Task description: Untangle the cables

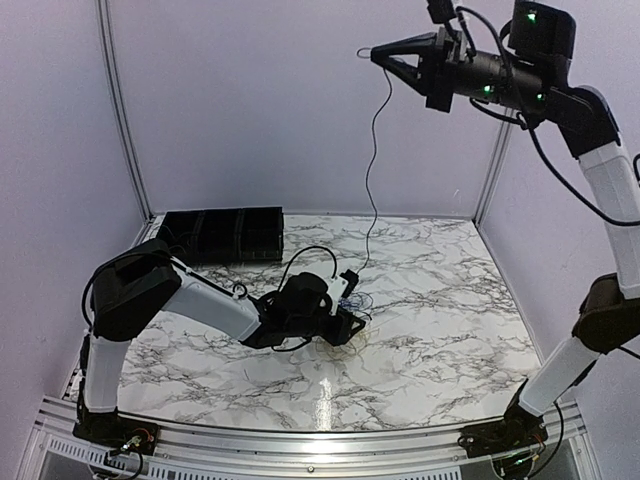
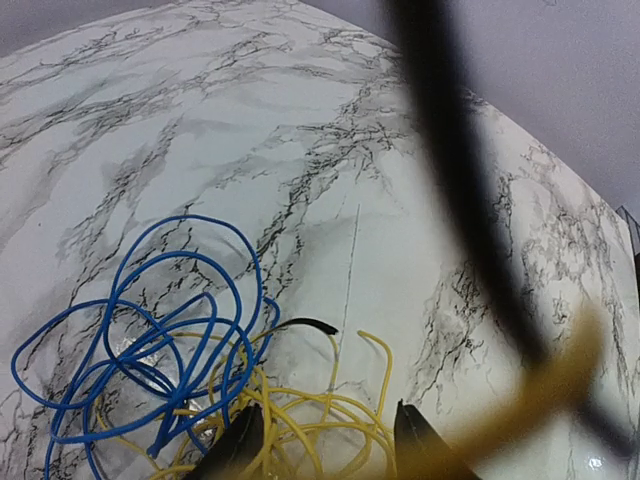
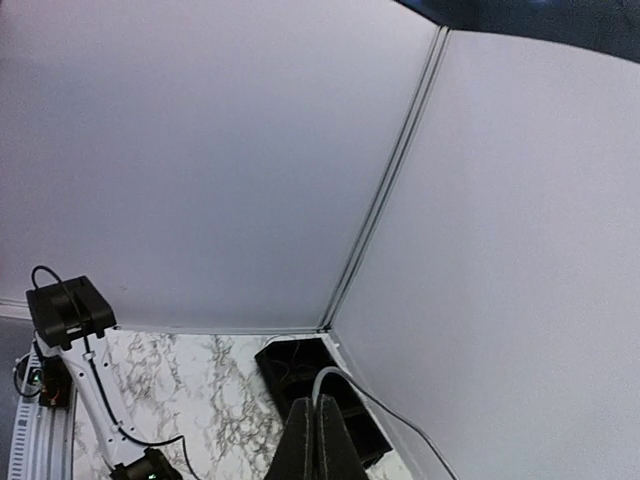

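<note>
Two tools: right tool (image 1: 375, 52) pinches black cable (image 1: 367, 170) aloft; left tool (image 2: 328, 450) spread over tangle (image 2: 200, 380), table (image 1: 450, 330) centre.

The worktop (image 1: 450, 330) is white marble with dark grey veins. On it lie a blue cable (image 2: 190, 218) and a yellow cable (image 2: 300, 412). A black cable (image 1: 370, 160) crosses pale lilac walls (image 1: 250, 100). The tray (image 1: 225, 235) at the far left corner is black.
</note>
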{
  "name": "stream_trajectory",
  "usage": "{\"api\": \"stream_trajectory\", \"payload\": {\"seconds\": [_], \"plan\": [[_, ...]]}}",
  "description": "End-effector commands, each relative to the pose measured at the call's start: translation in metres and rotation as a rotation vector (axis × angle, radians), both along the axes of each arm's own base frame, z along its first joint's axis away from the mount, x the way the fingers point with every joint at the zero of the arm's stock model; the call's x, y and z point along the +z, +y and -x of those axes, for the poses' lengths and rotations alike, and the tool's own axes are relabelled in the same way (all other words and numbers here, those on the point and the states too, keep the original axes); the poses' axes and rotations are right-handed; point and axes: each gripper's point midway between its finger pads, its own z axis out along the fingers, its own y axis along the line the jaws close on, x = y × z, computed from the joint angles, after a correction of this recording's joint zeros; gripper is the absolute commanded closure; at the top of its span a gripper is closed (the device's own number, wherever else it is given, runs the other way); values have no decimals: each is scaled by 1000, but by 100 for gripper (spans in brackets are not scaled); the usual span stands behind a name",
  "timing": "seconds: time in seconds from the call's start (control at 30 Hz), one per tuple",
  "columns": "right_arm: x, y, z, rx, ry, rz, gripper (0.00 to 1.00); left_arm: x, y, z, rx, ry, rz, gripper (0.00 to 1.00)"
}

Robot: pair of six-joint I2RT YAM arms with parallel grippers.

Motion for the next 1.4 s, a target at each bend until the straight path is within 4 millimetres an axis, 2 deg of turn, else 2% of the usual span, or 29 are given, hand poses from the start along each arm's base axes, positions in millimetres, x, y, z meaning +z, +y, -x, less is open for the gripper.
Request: {"api": "stream_trajectory", "payload": {"seconds": [0.0,0.07,0.17,0.27,0.33,0.37,0.43,0.5,0.57,0.63,0.67,0.7,0.77,0.83,0.87,0.93,1.03,1.13,1.23,1.3,1.37], "plan": [[47,-22,-14,-156,-107,-130,100,21,6,-6,7,-13,62,52],[60,-31,-14,-183,-154,-162,100,24,11,-3,6,-17,60,51],[86,-46,-10,-239,-236,-229,100,13,17,2,-3,4,40,51],[124,-69,-6,-328,-328,-334,100,3,19,6,-6,34,31,52],[142,-79,-2,-368,-426,-356,100,7,19,8,-10,37,41,52],[143,-81,-2,-388,-451,-348,100,13,19,7,-9,28,49,52],[131,-82,-12,-433,-453,-307,100,36,17,4,-6,-11,79,50],[107,-78,-19,-444,-432,-246,100,67,14,1,-8,-50,126,47],[76,-72,-27,-444,-404,-186,100,105,9,5,-41,-82,192,43],[37,-64,-37,-440,-354,-114,100,140,4,12,-88,-106,254,32],[24,-64,-40,-444,-327,-95,100,159,4,15,-103,-123,281,28],[13,-64,-44,-450,-294,-80,100,169,5,16,-112,-131,291,27],[-9,-63,-52,-460,-217,-54,100,181,8,16,-104,-136,285,23],[-31,-61,-58,-465,-147,-28,100,190,13,14,-76,-127,273,14],[-43,-60,-61,-463,-115,-13,100,194,18,12,-45,-121,272,5],[-63,-56,-63,-447,-78,21,100,205,30,5,36,-112,277,1],[-90,-46,-63,-396,-23,60,100,222,54,-10,197,-103,289,1],[-102,-37,-64,-362,37,66,100,244,66,-20,282,-131,293,1],[-106,-31,-64,-336,66,62,100,267,67,-17,238,-172,316,3],[-105,-28,-65,-328,78,56,100,273,61,-13,160,-190,314,16],[-106,-23,-65,-308,92,55,100,271,55,-12,130,-188,293,20]]}}
